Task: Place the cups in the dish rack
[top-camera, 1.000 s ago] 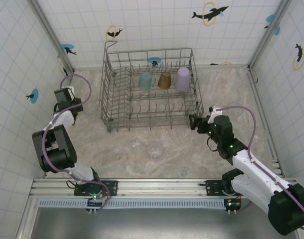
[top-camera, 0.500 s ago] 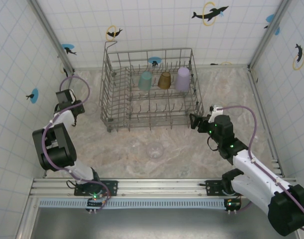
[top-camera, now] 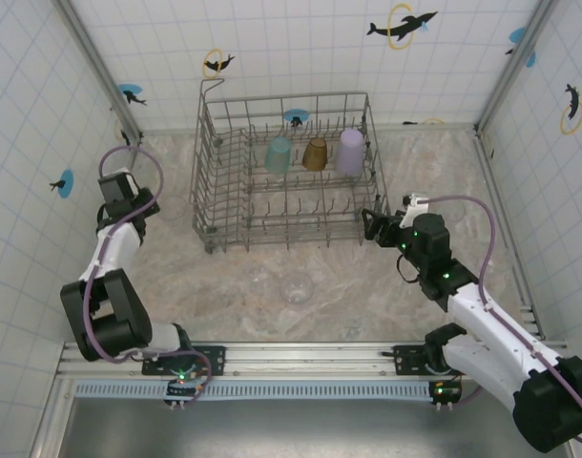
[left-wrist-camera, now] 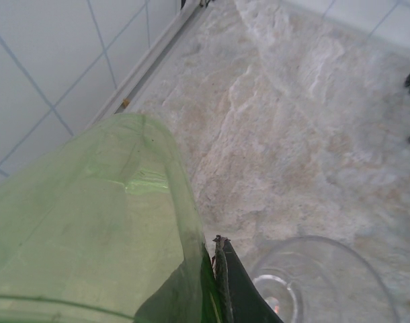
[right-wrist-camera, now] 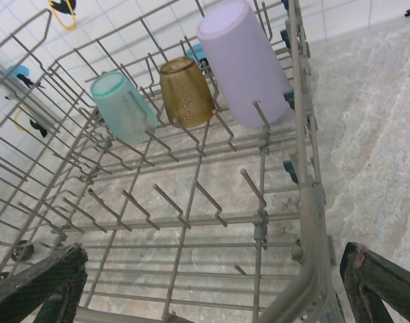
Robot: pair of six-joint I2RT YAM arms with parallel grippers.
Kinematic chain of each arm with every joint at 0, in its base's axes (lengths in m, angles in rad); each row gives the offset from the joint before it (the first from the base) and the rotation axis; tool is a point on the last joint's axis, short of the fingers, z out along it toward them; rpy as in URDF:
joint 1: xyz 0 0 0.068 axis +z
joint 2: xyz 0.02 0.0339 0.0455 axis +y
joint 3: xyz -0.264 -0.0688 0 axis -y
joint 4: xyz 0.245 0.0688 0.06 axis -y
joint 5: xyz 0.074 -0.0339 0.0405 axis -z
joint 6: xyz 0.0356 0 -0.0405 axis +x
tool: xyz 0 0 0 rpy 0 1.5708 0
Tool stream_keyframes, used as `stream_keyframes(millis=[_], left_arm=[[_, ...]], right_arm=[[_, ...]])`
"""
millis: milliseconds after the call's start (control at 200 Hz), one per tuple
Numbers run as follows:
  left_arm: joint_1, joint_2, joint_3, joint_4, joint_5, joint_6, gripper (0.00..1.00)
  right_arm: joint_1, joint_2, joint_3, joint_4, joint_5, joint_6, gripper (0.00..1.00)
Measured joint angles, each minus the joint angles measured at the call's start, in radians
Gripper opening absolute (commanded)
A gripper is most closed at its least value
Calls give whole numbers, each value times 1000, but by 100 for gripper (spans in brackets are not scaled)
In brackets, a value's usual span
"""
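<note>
Holding green cup (left-wrist-camera: 91, 222) tight in left gripper (top-camera: 134, 198), well left of rack (top-camera: 272, 234); must carry rightward. Right gripper (top-camera: 375, 229) agape, empty.

Grey wire dish rack (top-camera: 286, 98) set at counter's far edge. Teal cup (right-wrist-camera: 123, 116), amber cup (right-wrist-camera: 185, 91) and lavender cup (right-wrist-camera: 243, 62) racked bottoms-up, tilted, along far row. Light green cup (left-wrist-camera: 91, 229) pictured near left edge, clear cup (left-wrist-camera: 319, 282) just beside. Second clear cup (top-camera: 297, 286) seen toward near edge.
</note>
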Motion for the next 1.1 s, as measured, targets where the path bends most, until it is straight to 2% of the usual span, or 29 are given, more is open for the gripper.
stream_keyframes(millis=[245,586,936,1096], left_arm=[[0,-115,-66,3,61,-69,0],[0,-269,-209,88,172,-163,0],[0,-283,-234,157,340,-237,0],[0,-298,-241,170,373,-255,0]], right_arm=[[13,30,22,-4,-10,16,100],[70,166,168,-11,-13,20,100],[146,411,303,17,-33,29,100],[165,509,387,31,-48,31,100]])
